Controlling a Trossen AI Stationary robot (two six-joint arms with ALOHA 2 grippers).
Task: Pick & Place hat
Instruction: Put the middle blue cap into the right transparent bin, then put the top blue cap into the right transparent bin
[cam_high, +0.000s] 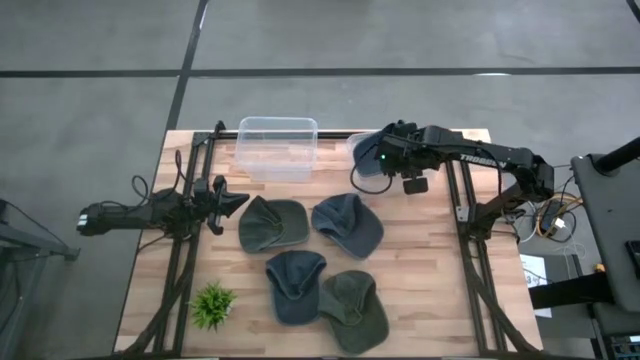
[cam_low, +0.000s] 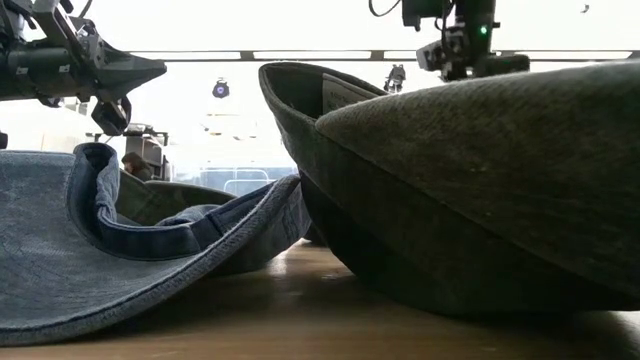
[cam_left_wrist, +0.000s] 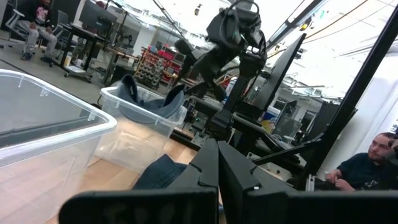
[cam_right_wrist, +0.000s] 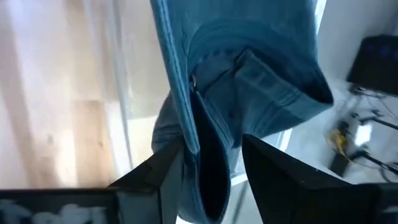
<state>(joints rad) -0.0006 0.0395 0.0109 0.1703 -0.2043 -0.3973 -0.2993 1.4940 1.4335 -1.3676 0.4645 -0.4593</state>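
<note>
My right gripper (cam_high: 372, 165) is over the small clear bin (cam_high: 356, 150) at the table's far right, partly open above a blue denim hat (cam_right_wrist: 249, 68) that lies in the bin (cam_left_wrist: 134, 115). Four hats lie on the table: an olive one (cam_high: 270, 225), a blue-grey one (cam_high: 348, 222), a blue denim one (cam_high: 295, 285) and another olive one (cam_high: 355, 308). My left gripper (cam_high: 235, 203) is shut and empty, hovering at the table's left beside the first olive hat; it also shows in the low view (cam_low: 135, 72). My right gripper holds no part of the blue denim hat (cam_right_wrist: 205, 134) between its two fingers (cam_right_wrist: 163, 168). The fingers come from above, pointing down. The hat lies below them in the small bin, and its lower part (cam_left_wrist: 163, 102) lies on the bin's rim.
A larger clear bin (cam_high: 277, 147) stands at the far middle, beside the small one. A small green plant (cam_high: 212, 305) stands near the front left. Dark frame rails (cam_high: 466, 215) run along both sides. People sit in the room beyond (cam_left_wrist: 373, 162).
</note>
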